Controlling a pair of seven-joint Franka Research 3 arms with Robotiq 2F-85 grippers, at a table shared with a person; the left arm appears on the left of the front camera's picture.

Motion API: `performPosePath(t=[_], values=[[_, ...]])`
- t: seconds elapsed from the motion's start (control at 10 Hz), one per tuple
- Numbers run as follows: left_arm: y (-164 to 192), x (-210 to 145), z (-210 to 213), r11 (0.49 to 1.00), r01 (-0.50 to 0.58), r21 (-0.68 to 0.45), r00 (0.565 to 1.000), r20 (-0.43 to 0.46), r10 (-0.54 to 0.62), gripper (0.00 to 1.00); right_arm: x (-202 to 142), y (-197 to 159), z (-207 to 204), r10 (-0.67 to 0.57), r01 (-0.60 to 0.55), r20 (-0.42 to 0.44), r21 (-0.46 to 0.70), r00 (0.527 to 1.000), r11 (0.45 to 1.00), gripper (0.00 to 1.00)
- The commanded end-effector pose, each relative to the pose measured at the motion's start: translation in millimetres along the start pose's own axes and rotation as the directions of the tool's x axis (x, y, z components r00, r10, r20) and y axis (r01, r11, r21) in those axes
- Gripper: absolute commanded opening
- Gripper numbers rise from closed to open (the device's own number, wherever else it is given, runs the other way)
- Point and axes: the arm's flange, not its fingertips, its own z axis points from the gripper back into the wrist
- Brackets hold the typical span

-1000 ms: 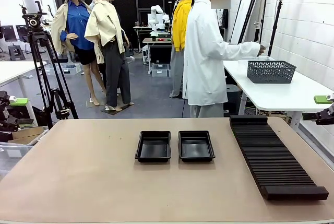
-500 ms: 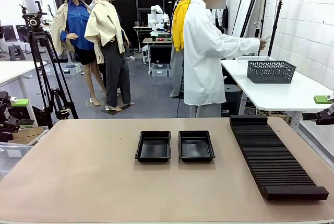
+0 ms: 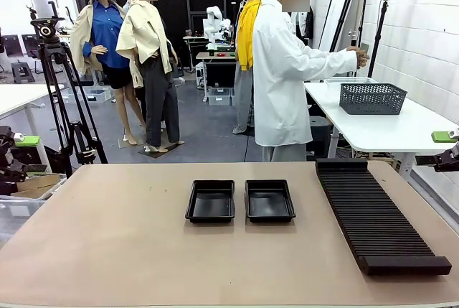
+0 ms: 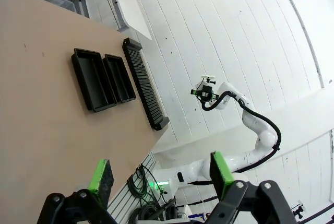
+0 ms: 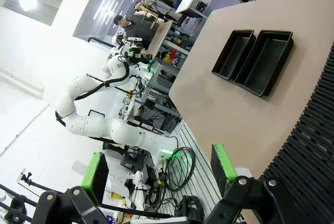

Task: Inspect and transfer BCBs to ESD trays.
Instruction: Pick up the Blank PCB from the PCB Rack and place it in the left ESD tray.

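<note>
While both ESD trays (image 3: 211, 206) lie side by side, just apart, at the middle of the table (image 3: 107, 243) with their black floors bare, the transfer is judged not yet begun. A long ridged rack (image 3: 373, 215) lies to the robot's right of the trays, running toward the far edge. The person (image 3: 283, 85) stands at the far side, turned to a white side table (image 3: 391, 127) bearing a grey mesh basket (image 3: 373, 98). The person's hands (image 3: 356, 54) are raised above the basket; whether they hold one of the BCBs is too small to tell.

The left gripper (image 4: 160, 174) has its jaws spread wide with nothing between the green pads, and it hangs off the table's left edge. The right gripper (image 5: 159, 169) is likewise spread wide and empty, off the right edge beyond the rack.

Handling, as judgement: each of the BCBs should be light, thin and stiff, fragile on its faces, and hard to bite when it lies flat. Take it across two opposite edges, pads clear of the components, with a gentle squeeze, since a hard pinch may flex or crack it. Lower it level, as the fit inside a tray's flared rim is likely close.
</note>
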Motion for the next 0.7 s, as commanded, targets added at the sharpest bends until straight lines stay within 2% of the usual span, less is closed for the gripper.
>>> performPosePath(t=[0.0,0.6], values=[[-1.5,0.5,1.2,1.0,-0.012,0.004,1.0,0.006,0.012,0.98,0.6,0.6,-0.3,0.004,-0.004,0.001,-0.002,1.0,1.0,1.0],[-1.5,0.5,1.2,1.0,-0.012,0.004,1.0,0.006,0.012,0.98,0.6,0.6,-0.3,0.004,-0.004,0.001,-0.002,1.0,1.0,1.0]])
